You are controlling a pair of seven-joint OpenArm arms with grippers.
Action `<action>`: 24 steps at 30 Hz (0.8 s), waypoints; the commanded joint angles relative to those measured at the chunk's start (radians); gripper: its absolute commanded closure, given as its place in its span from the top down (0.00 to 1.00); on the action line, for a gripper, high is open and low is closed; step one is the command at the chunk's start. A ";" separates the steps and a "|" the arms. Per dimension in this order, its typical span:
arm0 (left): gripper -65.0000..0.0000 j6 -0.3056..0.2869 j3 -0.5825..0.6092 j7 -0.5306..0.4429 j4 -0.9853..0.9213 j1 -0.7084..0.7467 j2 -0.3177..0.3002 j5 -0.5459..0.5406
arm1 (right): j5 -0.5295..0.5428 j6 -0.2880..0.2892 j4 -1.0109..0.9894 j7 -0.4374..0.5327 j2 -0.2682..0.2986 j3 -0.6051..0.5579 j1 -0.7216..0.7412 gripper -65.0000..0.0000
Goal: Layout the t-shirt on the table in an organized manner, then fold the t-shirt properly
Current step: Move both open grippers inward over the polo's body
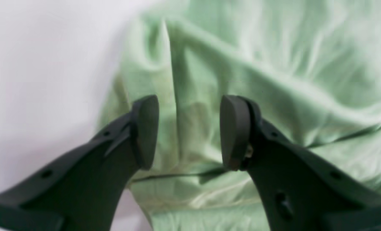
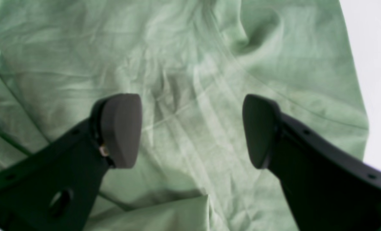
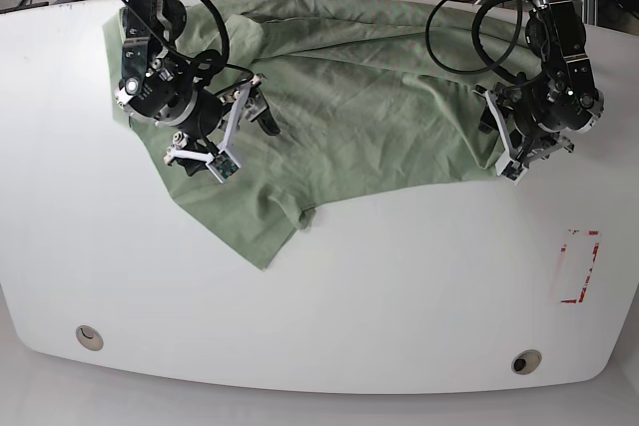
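The t-shirt (image 3: 349, 97) lies rumpled across the far half of the table (image 3: 399, 286), spread from near the far-left corner over toward the right edge, heavily creased. One pointed flap (image 3: 262, 236) of it reaches furthest toward the near edge, on the left-centre part of the table; the rest bunches along the far edge. Collar and placket cannot be made out in the base view.

The right gripper (image 3: 255, 107) sits over the left part of the cloth in the base view. In its wrist view the right gripper (image 2: 192, 131) has its jaws standing wide apart with only wrinkled green fabric (image 2: 190, 64) seen between and beyond the pads (image 2: 121, 128) (nothing pinched). A strip of bare table shows at the right edge of that view.

The left gripper (image 3: 499, 142) hangs at the shirt's right-hand margin, near the table's right edge. Its wrist view shows the left gripper (image 1: 188, 131) parted moderately, less wide than the other one, with the pads (image 1: 145, 128) clear of the cloth; a raised ridge of fabric (image 1: 174, 96) runs through the gap behind them but is not clamped. White table fills the left of that view.

A red tape rectangle (image 3: 577, 266) marks the table near the right edge, well apart from the shirt. Two round cable holes (image 3: 90, 336) sit along the near edge.
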 commanded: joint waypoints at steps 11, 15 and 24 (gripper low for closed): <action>0.44 -0.001 0.024 -0.042 -0.083 -0.063 -0.062 -0.010 | 0.017 0.001 0.021 0.024 0.005 0.007 -0.009 0.71; 0.44 -0.001 0.024 -0.053 -0.087 -0.080 -0.096 -0.010 | 0.017 0.001 0.021 0.024 0.005 0.007 -0.009 0.71; 0.44 -0.001 0.024 -0.071 -0.157 -0.166 -0.170 -0.010 | 0.017 0.001 0.021 0.024 0.005 0.007 -0.011 0.71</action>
